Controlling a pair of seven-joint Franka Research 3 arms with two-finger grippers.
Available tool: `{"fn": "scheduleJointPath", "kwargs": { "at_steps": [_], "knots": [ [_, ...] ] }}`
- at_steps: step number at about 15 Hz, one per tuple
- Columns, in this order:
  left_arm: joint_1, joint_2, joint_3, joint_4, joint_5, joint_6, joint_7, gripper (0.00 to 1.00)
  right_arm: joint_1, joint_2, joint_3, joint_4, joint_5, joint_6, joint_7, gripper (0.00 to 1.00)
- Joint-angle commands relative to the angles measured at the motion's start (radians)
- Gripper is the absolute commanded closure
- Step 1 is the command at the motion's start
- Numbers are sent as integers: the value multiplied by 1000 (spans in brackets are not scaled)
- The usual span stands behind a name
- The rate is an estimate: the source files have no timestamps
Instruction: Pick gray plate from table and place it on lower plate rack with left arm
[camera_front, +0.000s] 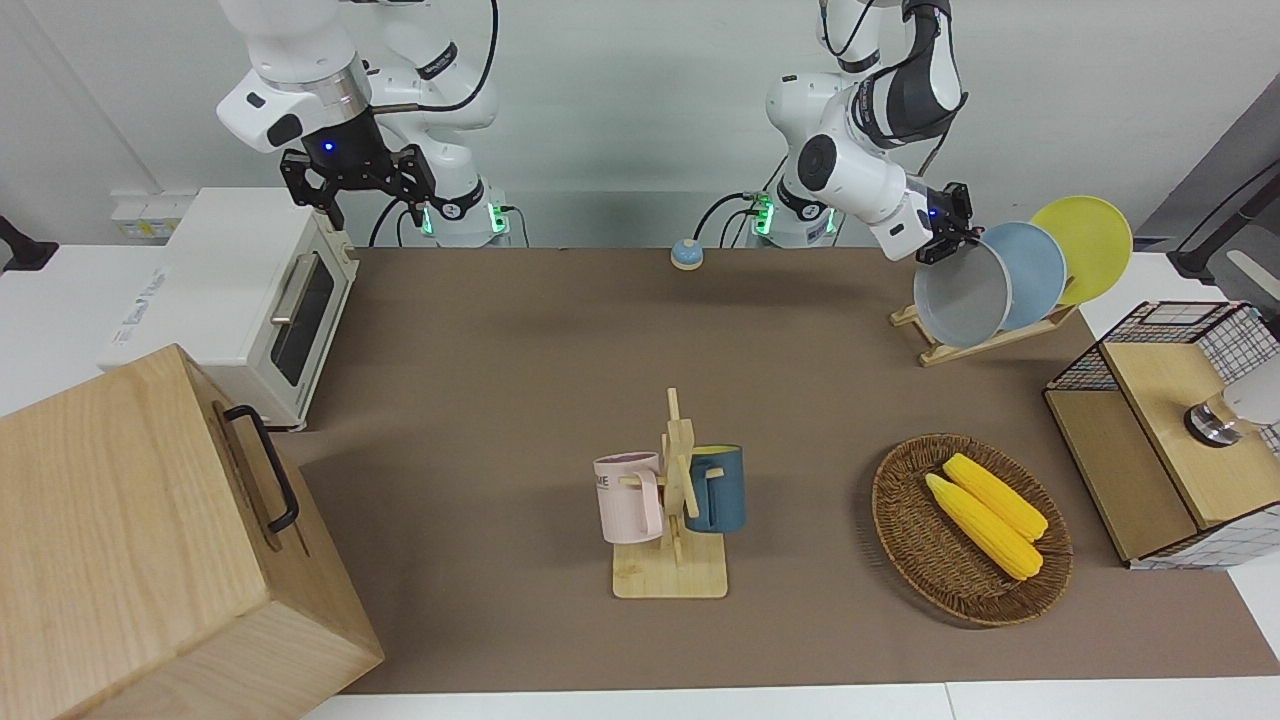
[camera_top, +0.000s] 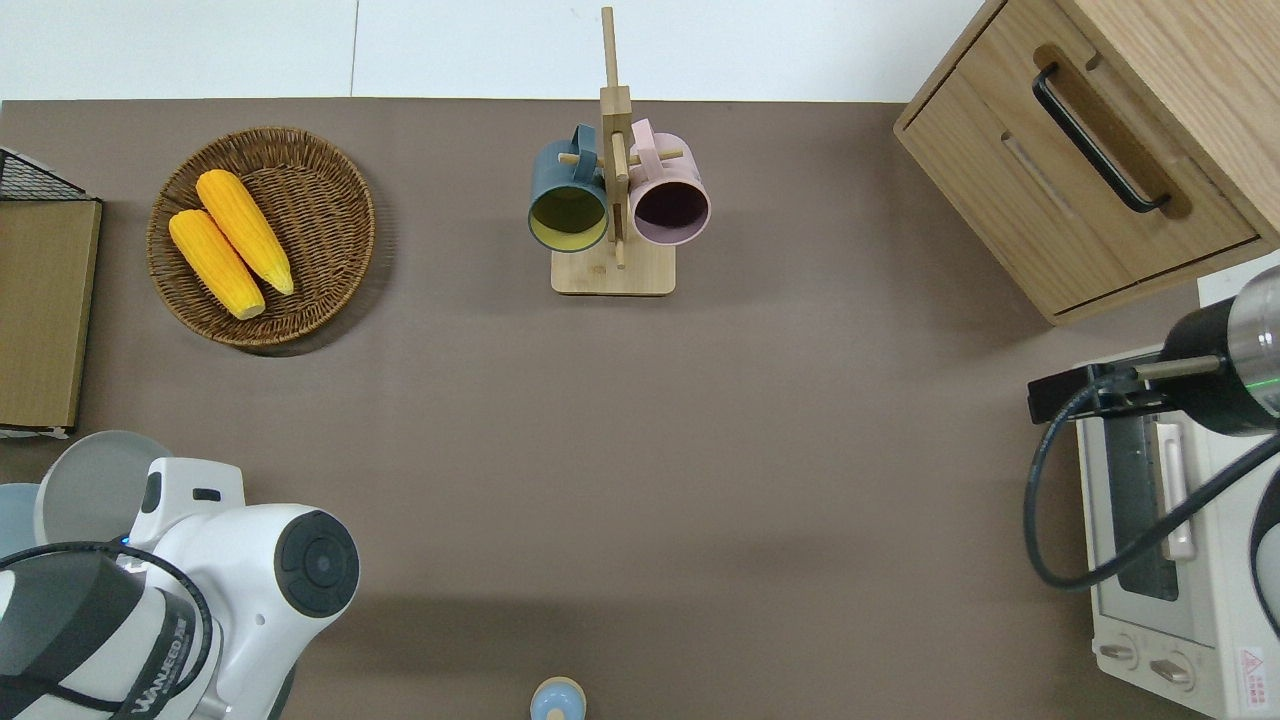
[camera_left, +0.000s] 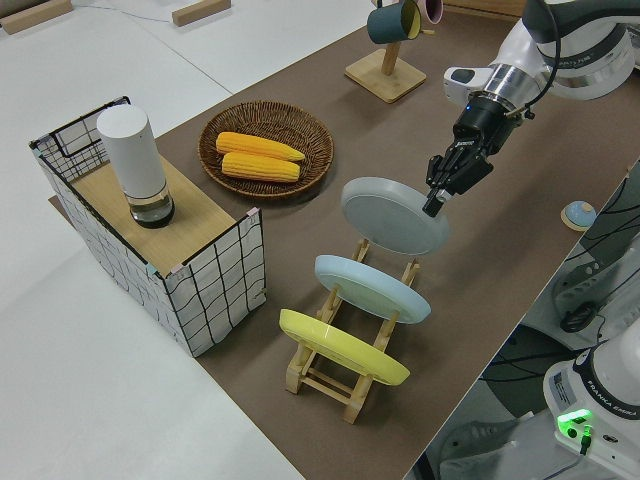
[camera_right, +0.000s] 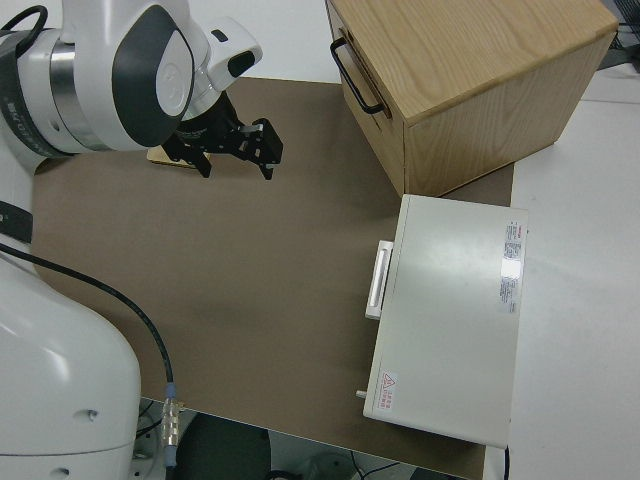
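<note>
Now left claw (camera_left: 437, 203) pinching gray plate (camera_left: 393, 216) rim

Open brown mat (camera_front: 560, 360) mid-table; sky-blue plate (camera_front: 1035, 270) close beside the gray plate (camera_front: 962, 295).

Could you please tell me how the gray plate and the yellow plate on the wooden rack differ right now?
The round pale gray plate is gripped at its rim by the left claw; the round yellow plate has no claw on it. The gray one stands in the slanted light-wood rack's end slot toward the table's middle, the yellow one at the opposite end, with a sky-blue plate between. Both are tilted alike and look similar in size.
</note>
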Motion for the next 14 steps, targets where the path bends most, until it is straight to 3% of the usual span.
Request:
{"fn": "scheduleJointPath", "kwargs": {
  "at_steps": [1, 14],
  "knots": [
    [-16, -54, 1, -79, 61, 3, -23, 1000, -7, -2, 5, 6, 7, -13, 0, 11],
    [-21, -28, -2, -124, 69, 27, -87, 1000, -7, -2, 7, 6, 7, -14, 0, 13]
  ]
}}
